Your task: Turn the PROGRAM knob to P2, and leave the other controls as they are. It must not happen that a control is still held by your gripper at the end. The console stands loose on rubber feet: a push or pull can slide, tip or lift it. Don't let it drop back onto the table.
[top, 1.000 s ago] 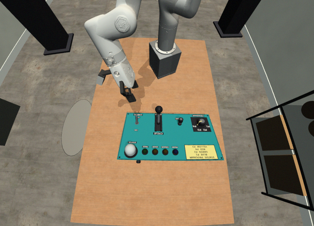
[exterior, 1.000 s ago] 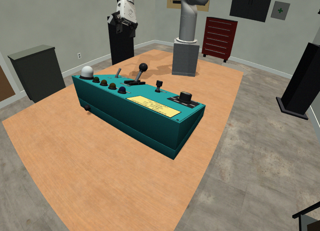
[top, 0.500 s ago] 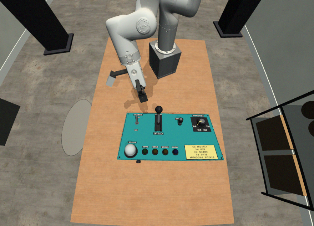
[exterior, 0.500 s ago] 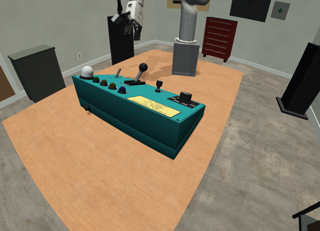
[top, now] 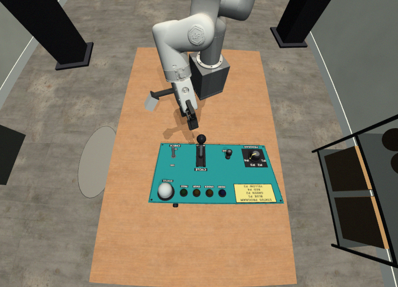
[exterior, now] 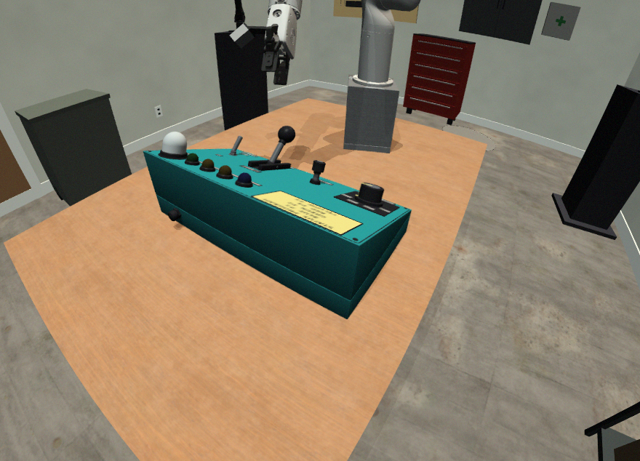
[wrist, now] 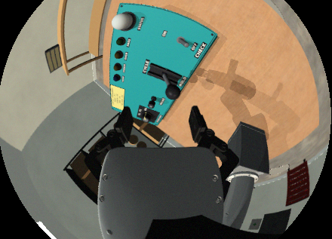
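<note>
Knob [top: 253,155] first: from the top view it sits in a black square at the console's [top: 221,178] far right corner, near the back edge, its yellow mark pointing down and to the left. The gripper [top: 191,120] hangs high over bare table [top: 192,245] just behind the console's back edge, above the ball-topped lever [top: 201,138], well apart from the knob and off to its left in this view. Its jaws are spread wide with nothing in them. Open wood lies all around the console, most of it in front; a small toggle [top: 228,153] stands between lever and knob.

Seen from the exterior view, the gripper [exterior: 273,63] floats far above the panel, back near the pedestal [exterior: 368,120]. The knob [exterior: 371,191] stands close to the console's [exterior: 289,239] right end, clear air over it. A white dome [exterior: 174,143] and four dark lamps line the front edge.

At the wrist, both fingers frame the panel's near edge; the lever [wrist: 172,92] shows between them. The knob itself shows just beside the left finger.
</note>
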### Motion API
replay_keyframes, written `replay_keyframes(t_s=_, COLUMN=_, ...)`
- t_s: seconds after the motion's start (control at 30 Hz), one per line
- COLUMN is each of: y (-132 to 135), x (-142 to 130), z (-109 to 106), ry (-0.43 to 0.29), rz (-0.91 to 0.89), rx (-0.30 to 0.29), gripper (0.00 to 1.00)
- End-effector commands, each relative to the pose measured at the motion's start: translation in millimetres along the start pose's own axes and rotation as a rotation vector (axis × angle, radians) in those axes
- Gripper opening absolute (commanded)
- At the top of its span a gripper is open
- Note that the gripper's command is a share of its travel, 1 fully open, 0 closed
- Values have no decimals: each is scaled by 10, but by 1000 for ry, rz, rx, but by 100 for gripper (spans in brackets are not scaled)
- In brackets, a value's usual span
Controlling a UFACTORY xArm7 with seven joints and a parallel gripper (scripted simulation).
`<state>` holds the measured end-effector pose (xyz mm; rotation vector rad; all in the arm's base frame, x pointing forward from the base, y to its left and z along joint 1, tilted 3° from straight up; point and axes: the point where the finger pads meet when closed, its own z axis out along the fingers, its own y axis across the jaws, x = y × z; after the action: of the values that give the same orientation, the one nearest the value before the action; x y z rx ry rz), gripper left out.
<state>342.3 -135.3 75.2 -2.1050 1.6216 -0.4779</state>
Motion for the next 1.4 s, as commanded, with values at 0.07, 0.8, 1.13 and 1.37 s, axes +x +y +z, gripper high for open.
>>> replay_keyframes(t_s=0.07, y=-39, x=-119, z=47, ry=37, rz=-79, rx=31, gripper=100)
replay_keyframes(t_s=0.8, y=-103, x=-363, z=131, ry=85, rz=-226, rx=62, gripper=100)
replay_keyframes(t_s=1.13, y=-139, x=-503, z=184, ry=113, rz=-311, rx=80, gripper=100)
replay_keyframes(t_s=1.37, y=-150, x=-551, z=201, ry=123, rz=-339, rx=84, gripper=100)
